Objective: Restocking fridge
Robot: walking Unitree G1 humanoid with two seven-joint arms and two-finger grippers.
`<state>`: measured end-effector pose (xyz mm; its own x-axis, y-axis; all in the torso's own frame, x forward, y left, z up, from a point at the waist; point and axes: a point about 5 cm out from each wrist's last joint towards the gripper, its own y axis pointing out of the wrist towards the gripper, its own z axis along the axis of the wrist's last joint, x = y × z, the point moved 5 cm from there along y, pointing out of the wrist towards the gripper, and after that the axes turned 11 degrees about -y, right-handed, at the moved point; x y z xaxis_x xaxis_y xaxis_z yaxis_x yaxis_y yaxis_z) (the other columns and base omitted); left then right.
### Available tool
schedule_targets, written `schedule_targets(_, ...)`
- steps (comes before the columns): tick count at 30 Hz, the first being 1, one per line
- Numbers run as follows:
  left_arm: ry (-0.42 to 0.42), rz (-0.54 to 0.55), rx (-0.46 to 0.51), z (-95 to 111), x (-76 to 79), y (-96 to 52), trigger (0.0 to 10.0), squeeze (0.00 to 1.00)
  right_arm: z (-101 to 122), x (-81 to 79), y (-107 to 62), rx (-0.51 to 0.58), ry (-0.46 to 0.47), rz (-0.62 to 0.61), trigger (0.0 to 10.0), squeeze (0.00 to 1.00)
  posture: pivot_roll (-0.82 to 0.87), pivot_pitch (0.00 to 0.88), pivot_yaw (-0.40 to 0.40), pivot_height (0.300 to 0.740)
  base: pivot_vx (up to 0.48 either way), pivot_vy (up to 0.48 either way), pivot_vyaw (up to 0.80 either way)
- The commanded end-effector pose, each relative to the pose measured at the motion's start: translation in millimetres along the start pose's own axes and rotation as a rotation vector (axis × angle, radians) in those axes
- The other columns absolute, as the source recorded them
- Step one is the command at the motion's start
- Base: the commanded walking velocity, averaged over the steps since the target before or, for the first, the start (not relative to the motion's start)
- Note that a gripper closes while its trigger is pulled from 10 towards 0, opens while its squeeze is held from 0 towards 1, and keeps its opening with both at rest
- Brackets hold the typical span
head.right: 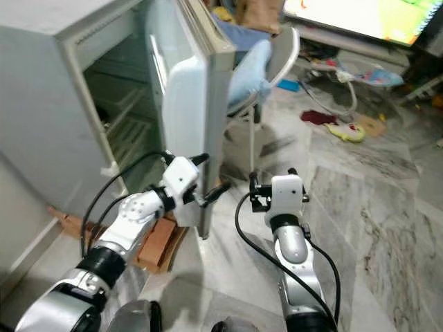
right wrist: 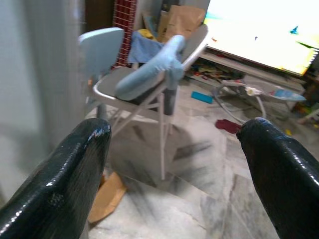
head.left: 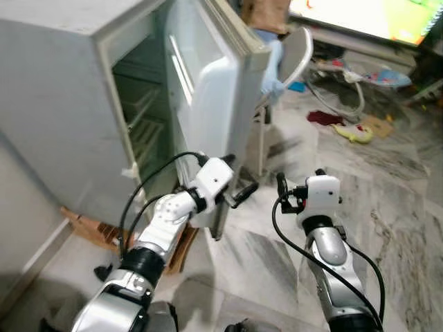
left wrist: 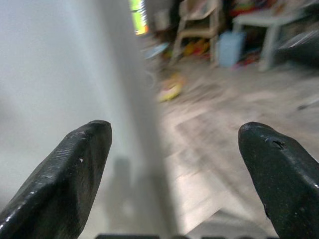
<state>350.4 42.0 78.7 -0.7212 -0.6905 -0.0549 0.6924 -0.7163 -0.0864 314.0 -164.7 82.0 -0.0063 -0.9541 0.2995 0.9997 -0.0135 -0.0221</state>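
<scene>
Grippers come first, both raised over the marbled floor. The left gripper reaches to the lower edge of the open fridge door, its black fingers spread wide with the door's edge standing between them in the left wrist view. The right gripper hangs just beside it, away from the door, jaws likewise spread and holding nothing. Flattened cardboard lies on the floor under the fridge, whose wire shelves look bare. Behind the door stands a folding chair with a pale blue cloth draped over it. Farther off, a yellow toy and a dark red rag lie on the floor below a bright screen.
</scene>
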Motion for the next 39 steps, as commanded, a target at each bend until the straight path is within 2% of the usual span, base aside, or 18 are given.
schedule_targets(1, 0.015, 0.126, -0.057, -13, -31.8, -20.6, 10.0, 0.00, 2, 2.4, 0.9, 0.016, 0.004, -0.011, 10.0, 0.00, -0.02, 0.000, -0.078, 0.740, 0.000, 0.000, 0.00)
schedule_targets(3, 0.015, 0.150, -0.070, -17, -37.6, -26.8, 10.0, 0.00, 2, 1.8, 0.9, 0.020, 0.008, -0.010, 10.0, 0.00, -0.01, 0.000, -0.079, 0.740, 0.000, 0.000, 0.00)
schedule_targets(5, 0.037, 0.219, -0.099, -25, -50.2, -40.6, 10.0, 0.00, 8, -4.4, 1.8, 0.045, 0.027, 0.006, 10.0, 0.00, -0.01, 0.000, -0.080, 0.740, 0.000, 0.000, 0.00)
schedule_targets(9, 0.031, 0.247, -0.090, -26, -53.9, -48.2, 10.0, 0.00, 11, -7.4, 3.6, 0.057, 0.042, 0.018, 10.0, 0.00, 0.00, 0.000, -0.081, 0.740, 0.000, 0.000, 0.00)
schedule_targets(11, 0.056, 0.292, -0.097, -29, -58.0, -53.9, 10.0, 0.00, 13, -7.5, 4.6, 0.066, 0.021, 0.026, 10.0, 0.00, 0.00, 0.005, -0.078, 0.740, 0.000, -0.186, 0.00)
schedule_targets(14, 0.058, 0.304, -0.076, -28, -53.1, -64.0, 10.0, 0.00, 12, -0.2, 8.2, 0.050, 0.012, 0.006, 10.0, 0.00, 0.00, 0.016, -0.071, 0.740, 0.000, -0.386, 0.00)
schedule_targets(19, 0.038, 0.357, -0.068, -32, -54.2, -82.5, 10.0, 0.00, 13, 8.5, 9.8, 0.056, 0.010, -0.018, 10.0, 0.00, 0.00, 0.024, -0.072, 0.740, 0.000, -0.424, -0.80)
schedule_targets(23, -0.013, 0.420, -0.066, -41, -57.8, -98.6, 10.0, 0.00, 13, 0.8, 9.5, 0.058, 0.014, 0.000, 10.0, 0.00, -0.01, 0.015, -0.066, 0.740, 0.000, -0.455, -0.35)
schedule_targets(24, -0.013, 0.420, -0.066, -41, -57.8, -98.6, 10.0, 0.00, 13, 0.8, 9.5, 0.058, 0.014, 0.000, 10.0, 0.00, -0.01, 0.015, -0.066, 0.740, 0.000, -0.454, 0.00)
schedule_targets(26, -0.021, 0.456, -0.077, -45, -60.9, -105.9, 10.0, 0.00, 20, 0.4, 14.6, 0.077, 0.015, 0.004, 10.0, 0.00, -0.02, 0.006, -0.073, 0.740, 0.000, -0.435, 0.00)
schedule_targets(30, -0.022, 0.463, -0.077, -45, -61.0, -104.1, 10.0, 0.00, 20, 3.6, 18.4, 0.074, 0.017, -0.002, 10.0, 0.00, -0.02, 0.000, -0.079, 0.740, 0.200, -0.403, 0.00)
schedule_targets(32, -0.018, 0.464, -0.071, -42, -61.4, -95.6, 10.0, 0.00, 21, 5.2, 21.4, 0.074, 0.017, -0.008, 10.0, 0.00, -0.03, 0.000, -0.083, 0.740, 0.396, -0.268, 0.00)
schedule_targets(39, -0.019, 0.449, -0.061, -38, -57.1, -82.8, 10.0, 0.00, 19, 0.8, 20.2, 0.068, 0.018, -0.001, 10.0, 0.00, -0.03, 0.000, -0.087, 0.740, 0.436, -0.070, -0.16)
